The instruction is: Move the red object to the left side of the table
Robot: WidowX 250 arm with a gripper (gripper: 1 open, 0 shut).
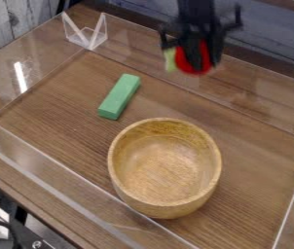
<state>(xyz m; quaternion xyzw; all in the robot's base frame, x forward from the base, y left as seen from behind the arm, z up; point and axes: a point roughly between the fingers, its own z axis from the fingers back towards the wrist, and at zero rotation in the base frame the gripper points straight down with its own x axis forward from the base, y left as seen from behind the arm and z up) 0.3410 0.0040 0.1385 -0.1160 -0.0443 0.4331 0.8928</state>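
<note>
The red object (194, 57), a small round red toy fruit with a bit of green at its left side, hangs in the air above the back of the table (58, 107). My black gripper (194, 54) comes down from the top edge of the camera view and is shut on it, one finger on each side. The fruit is clear of the tabletop, up and to the right of the green block.
A green rectangular block (119, 95) lies left of centre. A large wooden bowl (165, 165) sits near the front. Low clear acrylic walls (19, 68) edge the tabletop, with a folded clear piece (85, 32) at the back left.
</note>
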